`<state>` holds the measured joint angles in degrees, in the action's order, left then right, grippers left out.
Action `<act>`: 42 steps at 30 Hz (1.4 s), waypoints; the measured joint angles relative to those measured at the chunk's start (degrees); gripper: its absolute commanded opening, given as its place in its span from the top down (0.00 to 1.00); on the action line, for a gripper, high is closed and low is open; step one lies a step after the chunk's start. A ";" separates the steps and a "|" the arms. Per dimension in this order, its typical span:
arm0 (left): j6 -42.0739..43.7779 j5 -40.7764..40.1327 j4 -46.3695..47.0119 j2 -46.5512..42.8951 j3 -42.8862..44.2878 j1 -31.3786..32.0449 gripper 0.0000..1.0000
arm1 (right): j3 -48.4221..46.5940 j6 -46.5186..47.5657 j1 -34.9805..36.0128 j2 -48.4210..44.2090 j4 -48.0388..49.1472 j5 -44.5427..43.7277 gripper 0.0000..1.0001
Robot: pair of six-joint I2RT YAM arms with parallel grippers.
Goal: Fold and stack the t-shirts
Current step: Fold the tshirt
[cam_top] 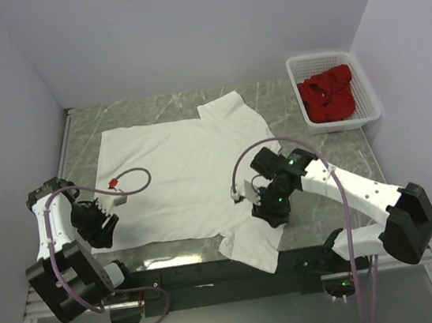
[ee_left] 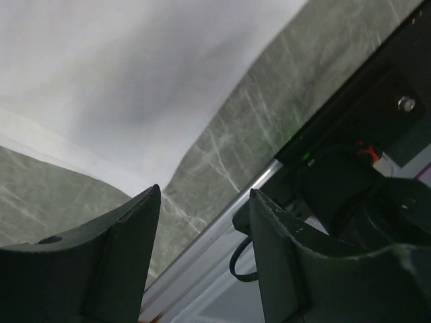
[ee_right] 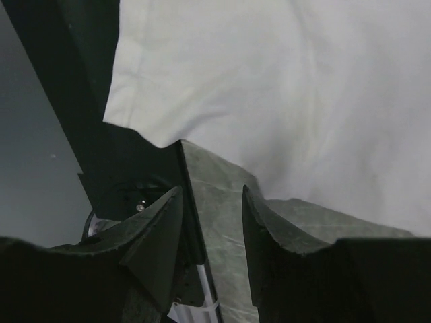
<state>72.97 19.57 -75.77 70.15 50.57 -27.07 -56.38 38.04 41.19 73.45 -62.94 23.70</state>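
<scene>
- An all-white short-sleeved cloth t-shirt (cam_top: 178, 174) lies spread flat across the middle of the grey-green marbled table (cam_top: 289, 112); one sleeve points toward the far right, the other droops over the table's near edge
- A deep red crumpled cloth t-shirt (cam_top: 327, 96) sits inside a white slotted plastic basket (cam_top: 368, 97) at the far right corner; it is well apart from the white one
- The left gripper (cam_top: 101, 223) is low at the white shirt's near left corner; its wrist view shows the fingers (ee_left: 135, 256) parted with nothing between them; the cloth's edge lies just ahead, and bare table shows through the gap
- The right gripper (cam_top: 274, 209) is low over the near right part of the white shirt, beside the drooping sleeve; its fingers (ee_right: 158, 232) are likewise spread and hold nothing; white cloth fills the view ahead of them
- A pale pink cable (cam_top: 134, 175) from the left arm loops over the shirt's left part
</scene>
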 measured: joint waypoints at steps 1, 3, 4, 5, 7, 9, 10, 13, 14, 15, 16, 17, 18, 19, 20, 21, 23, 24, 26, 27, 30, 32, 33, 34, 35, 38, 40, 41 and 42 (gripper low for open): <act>0.94 -0.57 -0.35 -0.55 -0.68 0.00 0.39 | 1.40 -0.39 1.57 -0.63 0.46 -0.57 0.52; 2.60 -1.70 -0.79 -0.70 -1.62 0.00 0.38 | 4.22 -1.81 5.55 -1.31 1.68 -1.90 0.52; 3.02 -1.88 -0.74 -0.59 -1.84 -0.02 0.37 | 5.53 -2.40 7.52 -1.51 2.69 -2.60 0.52; 3.34 -1.97 -0.70 -0.57 -1.90 -0.02 0.36 | 6.58 -2.93 9.20 -1.55 3.32 -3.30 0.52; 4.15 -1.97 -0.55 -0.59 -2.21 -0.02 0.34 | 7.87 -3.93 12.57 -1.31 4.04 -4.87 0.52; 4.63 -2.03 -0.22 -0.66 -3.08 -0.02 0.33 | 8.09 -4.79 14.97 -0.46 4.70 -6.14 0.50; 4.94 -2.19 0.28 -0.90 -3.78 -0.02 0.32 | 8.09 -5.16 16.02 0.13 5.46 -6.62 0.50; 5.90 -3.21 1.95 -2.36 -6.58 -0.02 0.32 | 8.07 -6.19 18.67 3.04 7.13 -8.04 0.49; 6.03 -3.52 2.36 -2.84 -7.37 -0.02 0.32 | 8.07 -6.54 19.15 4.09 7.39 -8.26 0.49; 6.16 -3.85 2.71 -3.30 -8.09 -0.02 0.32 | 8.04 -6.78 19.58 5.51 7.56 -8.44 0.49; 6.36 -4.17 3.04 -3.72 -8.61 -0.02 0.32 | 7.96 -7.04 19.96 6.78 7.56 -8.68 0.49; 6.47 -4.39 3.34 -3.98 -8.92 -0.02 0.32 | 7.89 -7.17 20.28 7.93 7.63 -8.87 0.48; 6.51 -4.48 3.74 -4.15 -9.07 -0.02 0.32 | 7.67 -7.39 20.61 8.94 7.32 -9.11 0.48; 6.49 -4.50 4.09 -4.31 -9.09 -0.02 0.31 | 7.37 -7.56 20.74 9.66 7.04 -9.22 0.48; 6.49 -4.46 4.68 -4.44 -9.09 -0.02 0.31 | 6.80 -7.82 20.85 10.51 6.49 -9.29 0.48; 6.47 -4.46 5.20 -4.46 -9.09 -0.02 0.31 | 6.01 -8.20 20.96 11.39 5.81 -9.27 0.48; 6.40 -4.39 6.23 -4.46 -9.09 -0.02 0.31 | 3.82 -9.18 21.07 13.05 4.28 -9.27 0.48; 6.29 -4.26 6.84 -4.46 -9.09 -0.02 0.30 | 2.80 -10.16 21.09 13.68 3.76 -9.29 0.48; 5.77 -4.11 8.26 -4.44 -9.09 -0.02 0.30 | 1.18 -12.17 21.09 14.47 3.17 -9.33 0.50; 5.38 -3.96 9.03 -4.42 -9.09 -0.02 0.30 | 0.37 -13.42 21.07 14.91 2.80 -9.33 0.50; 4.15 -3.34 10.71 -4.15 -8.98 -0.02 0.29 | -0.81 -17.57 21.18 15.37 2.80 -10.75 0.50; 3.65 -2.80 11.34 -3.72 -8.48 -0.02 0.29 | -0.85 -19.67 21.20 15.34 2.80 -12.50 0.49; 3.34 -2.54 11.74 -3.52 -8.20 -0.02 0.29 | -0.90 -20.70 21.20 15.34 2.75 -13.44 0.49; 3.13 -2.29 12.17 -3.45 -7.98 -0.02 0.29 | -1.07 -21.42 21.20 15.34 2.62 -14.19 0.49; 2.89 -2.03 12.48 -3.41 -7.78 -0.02 0.29 | -1.27 -21.99 21.20 15.34 2.58 -14.51 0.49; 2.64 -1.42 13.46 -3.13 -7.67 -0.02 0.28 | -1.36 -22.12 21.33 15.34 2.01 -14.16 0.49; 2.62 -1.31 14.14 -3.10 -7.67 -0.02 0.28 | -0.22 -21.94 21.77 15.34 1.90 -13.77 0.48; 2.62 -1.22 14.40 -3.10 -7.67 -0.02 0.28 | 0.59 -21.92 22.23 15.37 1.86 -13.70 0.47; 2.62 -1.18 14.75 -3.10 -7.69 -0.02 0.28 | 1.40 -21.92 22.77 15.43 1.73 -13.64 0.47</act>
<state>75.59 18.39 -61.01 67.05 42.87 -27.09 -54.98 16.12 63.96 88.88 -61.21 10.07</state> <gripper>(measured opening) 0.723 0.521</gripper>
